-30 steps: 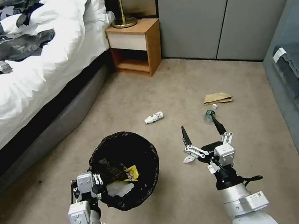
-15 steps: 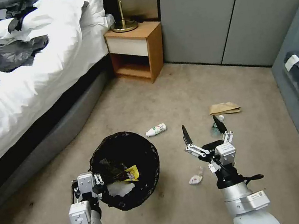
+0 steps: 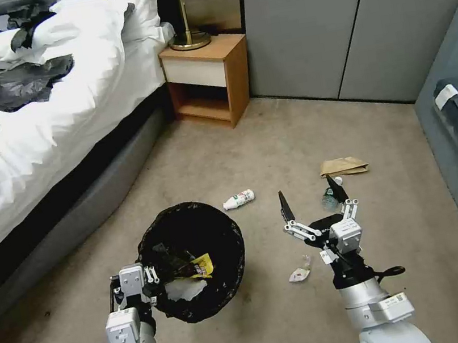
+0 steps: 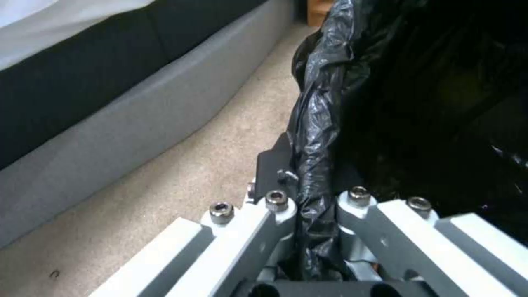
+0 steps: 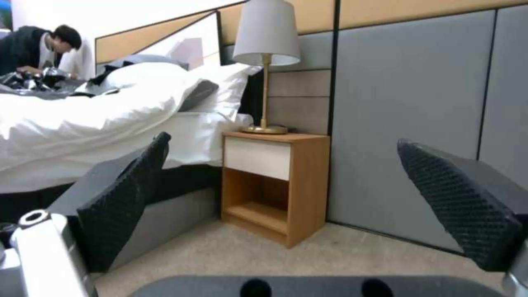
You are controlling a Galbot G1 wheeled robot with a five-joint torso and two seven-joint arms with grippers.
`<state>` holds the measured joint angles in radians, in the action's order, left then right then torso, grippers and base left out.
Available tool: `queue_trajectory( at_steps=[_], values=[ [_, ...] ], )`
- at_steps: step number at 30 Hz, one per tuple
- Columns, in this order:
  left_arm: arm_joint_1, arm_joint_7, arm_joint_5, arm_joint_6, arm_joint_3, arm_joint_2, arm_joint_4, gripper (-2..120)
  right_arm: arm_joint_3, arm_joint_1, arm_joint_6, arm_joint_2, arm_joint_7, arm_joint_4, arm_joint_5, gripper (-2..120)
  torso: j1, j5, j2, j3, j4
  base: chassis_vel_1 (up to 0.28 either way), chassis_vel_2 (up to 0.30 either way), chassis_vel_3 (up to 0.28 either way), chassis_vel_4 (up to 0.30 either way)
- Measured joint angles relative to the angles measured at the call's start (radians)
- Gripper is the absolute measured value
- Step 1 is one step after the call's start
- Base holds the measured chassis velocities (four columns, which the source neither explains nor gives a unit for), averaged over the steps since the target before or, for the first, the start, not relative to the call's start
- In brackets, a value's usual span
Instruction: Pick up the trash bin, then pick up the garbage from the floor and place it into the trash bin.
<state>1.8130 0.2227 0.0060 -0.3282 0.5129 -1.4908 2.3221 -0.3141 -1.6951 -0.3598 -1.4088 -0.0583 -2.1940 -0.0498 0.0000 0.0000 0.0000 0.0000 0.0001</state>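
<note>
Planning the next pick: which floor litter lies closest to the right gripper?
The small crumpled white wrapper, just left of the open right gripper; both bottles and the paper bag lie farther away.

My head camera looks forward and down across the carpet (image 3: 270,142). My left wrist camera sits tight against the trash bin (image 4: 418,103) liner, beside the bed base. My right wrist camera faces level toward the nightstand (image 5: 275,181), which the head view shares.

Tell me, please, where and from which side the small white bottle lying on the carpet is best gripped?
Probably from above, fingers across the middle of the white bottle: it lies flat on its side, its round body narrow enough. The right gripper is open; the left gripper holds the trash bin.
</note>
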Motion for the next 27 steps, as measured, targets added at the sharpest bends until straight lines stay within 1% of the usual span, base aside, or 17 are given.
queue_trajectory(
  at_steps=[5, 9, 12, 13, 15, 16, 17, 18, 21, 22, 24, 25, 26, 27],
  values=[
    [0.000, 0.000, 0.000, 0.000, 0.000, 0.000, 0.000, 1, 0.000, -0.004, 0.003, 0.005, 0.000, 0.000, 0.004, 100, 0.000, 0.0000, 0.000, 0.000, 0.0000, 0.000, 0.000, 0.000, 0.000],
    [-0.002, 0.000, 0.000, 0.000, 0.000, 0.001, 0.000, 1, 0.001, -0.003, 0.025, 0.023, -0.003, 0.004, 0.014, 100, 0.000, 0.0000, 0.000, 0.000, -0.0001, 0.000, 0.000, 0.000, 0.000],
    [-0.004, 0.000, 0.000, 0.000, 0.000, 0.002, -0.003, 1, -0.001, 0.018, 0.084, 0.054, -0.023, 0.030, 0.028, 100, 0.000, 0.0000, 0.000, 0.000, -0.0001, 0.000, 0.000, 0.000, 0.000],
    [-0.004, 0.000, 0.000, 0.000, 0.000, 0.002, -0.003, 1, -0.001, 0.018, 0.084, 0.054, -0.023, 0.030, 0.028, 100, 0.000, 0.0000, 0.000, 0.000, -0.0001, 0.000, 0.000, 0.000, 0.000],
    [-0.004, 0.000, -0.001, 0.000, 0.000, 0.003, -0.006, 1, 0.004, 0.031, 0.127, 0.075, -0.034, 0.052, 0.047, 100, 0.000, 0.0001, 0.000, 0.000, 0.0000, 0.000, 0.000, 0.000, 0.000],
    [-0.005, 0.000, -0.001, 0.000, -0.001, 0.003, -0.008, 1, 0.011, 0.038, 0.166, 0.090, -0.041, 0.067, 0.066, 100, 0.000, 0.0000, 0.000, 0.000, 0.0000, 0.000, 0.000, 0.000, 0.000],
    [-0.005, 0.000, -0.001, 0.000, -0.002, 0.005, -0.011, 1, 0.023, 0.049, 0.229, 0.112, -0.046, 0.089, 0.090, 100, 0.000, 0.0003, 0.000, 0.000, -0.0001, 0.000, 0.000, 0.000, 0.000],
    [-0.005, 0.000, -0.001, 0.000, -0.002, 0.005, -0.011, 1, 0.023, 0.049, 0.229, 0.112, -0.046, 0.089, 0.090, 100, 0.000, 0.0003, 0.000, 0.000, -0.0001, 0.000, 0.000, 0.000, 0.000],
    [-0.008, -0.001, -0.001, 0.000, -0.003, 0.005, -0.018, 1, 0.047, 0.079, 0.470, 0.174, -0.018, 0.147, 0.149, 100, 0.000, 0.0001, 0.000, 0.000, -0.0001, 0.000, 0.000, 0.000, 0.000],
    [-0.008, -0.001, -0.001, 0.000, -0.003, 0.005, -0.018, 1, 0.047, 0.079, 0.470, 0.174, -0.018, 0.147, 0.149, 100, 0.000, 0.0001, 0.000, 0.000, -0.0001, 0.000, 0.000, 0.000, 0.000],
    [-0.010, -0.003, -0.002, 0.000, -0.006, 0.006, -0.027, 1, 0.063, 0.107, 0.541, 0.215, 0.022, 0.222, 0.170, 100, 0.000, 0.0000, 0.000, 0.000, 0.0000, 0.000, 0.000, 0.000, 0.000],
    [-0.011, -0.003, -0.003, 0.001, -0.007, 0.007, -0.030, 1, 0.070, 0.115, 0.555, 0.232, 0.030, 0.252, 0.180, 100, 0.000, 0.0002, 0.000, 0.000, 0.0000, 0.000, 0.000, 0.000, 0.000],
    [-0.011, -0.003, -0.003, 0.001, -0.007, 0.007, -0.030, 1, 0.070, 0.115, 0.555, 0.232, 0.030, 0.252, 0.180, 100, 0.000, 0.0002, 0.000, 0.000, 0.0000, 0.000, 0.000, 0.000, 0.000],
    [-0.012, -0.004, -0.004, 0.002, -0.008, 0.007, -0.033, 1, 0.076, 0.120, 0.565, 0.254, 0.044, 0.287, 0.184, 100, 0.000, 0.0002, 0.000, 0.000, 0.0000, 0.000, 0.000, 0.000, 0.000]
  ],
)
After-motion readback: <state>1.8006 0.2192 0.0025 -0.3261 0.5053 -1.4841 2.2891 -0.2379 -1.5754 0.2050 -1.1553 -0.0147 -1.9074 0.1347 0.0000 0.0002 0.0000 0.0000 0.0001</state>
